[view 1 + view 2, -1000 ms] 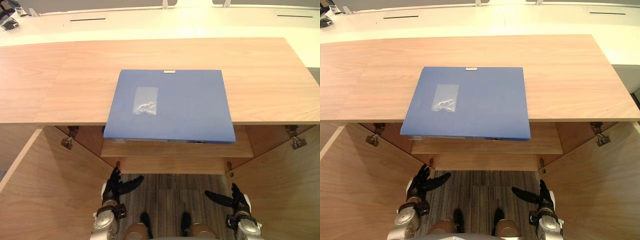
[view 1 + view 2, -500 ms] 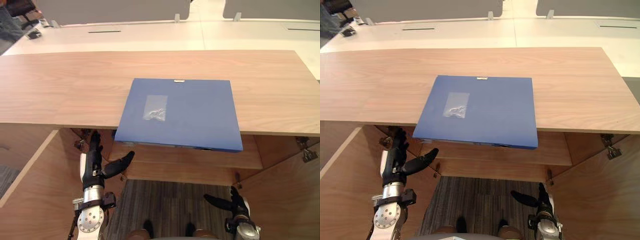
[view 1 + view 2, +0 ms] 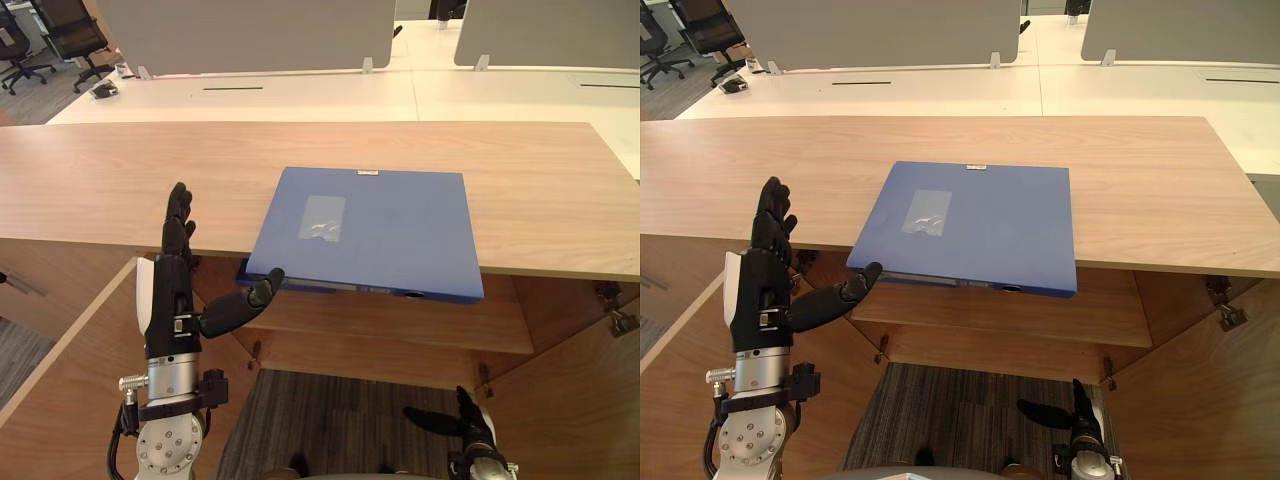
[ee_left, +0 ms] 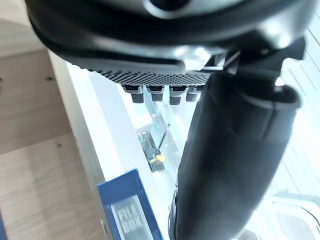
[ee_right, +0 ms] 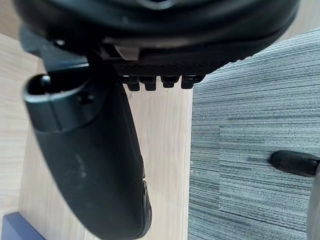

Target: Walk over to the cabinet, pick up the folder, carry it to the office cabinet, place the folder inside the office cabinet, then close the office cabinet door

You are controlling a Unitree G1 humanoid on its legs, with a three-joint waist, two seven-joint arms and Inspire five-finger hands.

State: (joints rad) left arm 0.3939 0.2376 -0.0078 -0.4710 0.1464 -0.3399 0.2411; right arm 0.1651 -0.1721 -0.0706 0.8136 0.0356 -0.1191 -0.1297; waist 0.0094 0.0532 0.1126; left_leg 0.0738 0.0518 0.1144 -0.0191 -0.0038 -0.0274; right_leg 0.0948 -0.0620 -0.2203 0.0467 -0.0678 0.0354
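Note:
A blue folder (image 3: 370, 232) lies flat on the wooden cabinet top (image 3: 110, 180), its near edge hanging a little over the front. My left hand (image 3: 172, 285) is raised at the folder's left, fingers straight up and open, thumb tip at the folder's near left corner. In the left wrist view the folder's spine (image 4: 131, 212) shows past the thumb (image 4: 225, 165). My right hand (image 3: 470, 425) hangs low over the floor, open and holding nothing, its thumb (image 5: 90, 165) standing out in its own wrist view.
Both cabinet doors (image 3: 60, 370) stand open to either side, with a shelf (image 3: 400, 325) inside under the top. White desks (image 3: 330, 95) with grey dividers lie beyond the cabinet. Office chairs (image 3: 60, 40) stand at the far left. Grey striped carpet (image 3: 340, 420) covers the floor.
My left hand has risen from below the cabinet top to beside the folder's near left corner. The camera has tilted up, showing more of the desks beyond. The right hand stays low.

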